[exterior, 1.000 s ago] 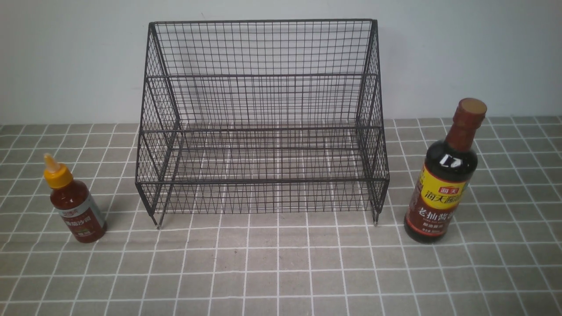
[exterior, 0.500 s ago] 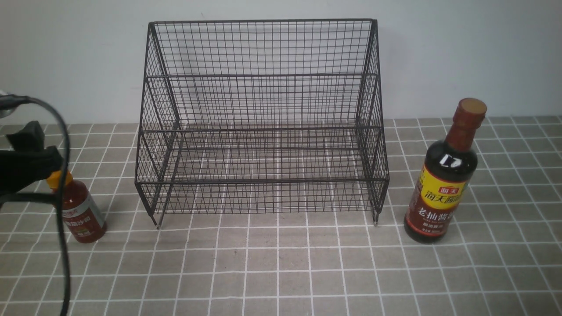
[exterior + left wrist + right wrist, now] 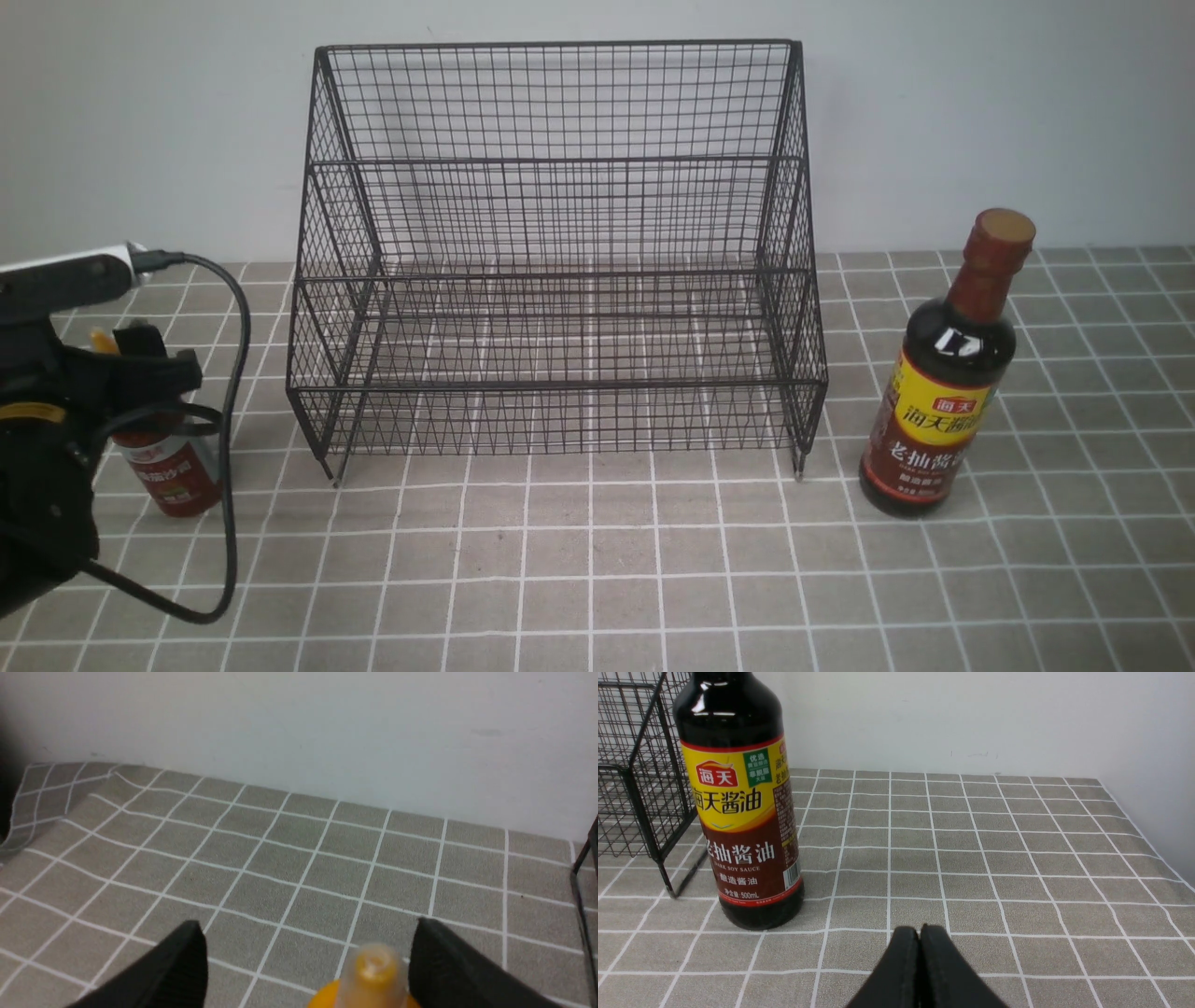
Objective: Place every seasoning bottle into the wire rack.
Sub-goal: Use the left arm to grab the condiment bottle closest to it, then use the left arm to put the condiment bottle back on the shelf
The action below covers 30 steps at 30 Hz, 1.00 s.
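"Where are the bottles?"
"The red sauce bottle (image 3: 173, 476) stands left of the wire rack (image 3: 560, 280) and the soy sauce bottle (image 3: 938, 401) right of it, both outside it on the checked cloth (image 3: 597, 579)."
"Your grippers?"
"My left gripper (image 3: 306, 926) is spread wide, a finger on either side of the yellow cap (image 3: 373, 970), gripping nothing. My right gripper (image 3: 919, 928) is closed and empty, near the soy sauce bottle."

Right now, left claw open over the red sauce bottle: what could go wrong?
1. The yellow nozzle cap sits off-centre in the open left claw, close to one finger; closing may tip the red sauce bottle.
2. A grip this high, on that tapered cap, might slip.
3. The cable loops beside the bottle and could snag it.
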Tool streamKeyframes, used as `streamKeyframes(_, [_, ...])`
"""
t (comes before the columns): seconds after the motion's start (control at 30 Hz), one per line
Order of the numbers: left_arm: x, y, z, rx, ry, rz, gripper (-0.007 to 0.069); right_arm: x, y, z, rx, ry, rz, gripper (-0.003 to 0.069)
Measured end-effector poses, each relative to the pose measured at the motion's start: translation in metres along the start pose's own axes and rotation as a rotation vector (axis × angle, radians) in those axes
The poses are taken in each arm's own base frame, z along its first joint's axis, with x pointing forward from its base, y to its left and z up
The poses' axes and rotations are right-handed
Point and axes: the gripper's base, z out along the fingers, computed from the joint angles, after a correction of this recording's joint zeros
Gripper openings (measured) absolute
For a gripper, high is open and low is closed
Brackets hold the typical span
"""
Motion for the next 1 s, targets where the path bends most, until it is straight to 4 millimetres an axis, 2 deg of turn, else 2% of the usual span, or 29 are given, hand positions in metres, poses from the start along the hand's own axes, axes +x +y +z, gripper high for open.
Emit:
streamKeyframes(0.1, [0.003, -0.002, 0.003, 0.014, 0.006, 0.019, 0.031, 0.0, 0.0, 0.0, 0.0, 0.0, 0.0, -0.0017])
streamKeyframes(0.17, [0.003, -0.003, 0.002, 0.027, 0.004, 0.026, 0.026, 0.0, 0.0, 0.0, 0.0, 0.0, 0.0, -0.0017])
streamKeyframes(0.37, [-0.018, -0.007, -0.014, 0.111, -0.043, 0.07, 0.0258, 0.0, 0.0, 0.0, 0.0, 0.0, 0.0, -0.0017])
streamKeyframes(0.4, [-0.038, -0.008, -0.028, 0.148, -0.099, 0.08, 0.0258, 0.0, 0.0, 0.0, 0.0, 0.0, 0.0, -0.0017])
streamKeyframes(0.57, [-0.089, -0.009, -0.062, 0.223, -0.18, 0.052, 0.0258, 0.0, 0.0, 0.0, 0.0, 0.0, 0.0, -0.0017])
streamKeyframes(0.63, [-0.099, -0.01, -0.069, 0.242, -0.191, 0.048, 0.0258, 0.0, 0.0, 0.0, 0.0, 0.0, 0.0, -0.0017])
streamKeyframes(0.73, [-0.127, -0.02, -0.092, 0.323, -0.232, 0.044, 0.0258, 0.0, 0.0, 0.0, 0.0, 0.0, 0.0, -0.0017])
streamKeyframes(0.8, [-0.134, -0.027, -0.099, 0.359, -0.248, 0.046, 0.0258, 0.0, 0.0, 0.0, 0.0, 0.0, 0.0, -0.0017])
streamKeyframes(0.9, [-0.142, -0.048, -0.108, 0.45, -0.265, 0.061, 0.0258, 0.0, 0.0, 0.0, 0.0, 0.0, 0.0, -0.0017])
streamKeyframes(1.0, [-0.132, -0.072, -0.103, 0.518, -0.23, 0.087, 0.0258, 0.0, 0.0, 0.0, 0.0, 0.0, 0.0, -0.0017])
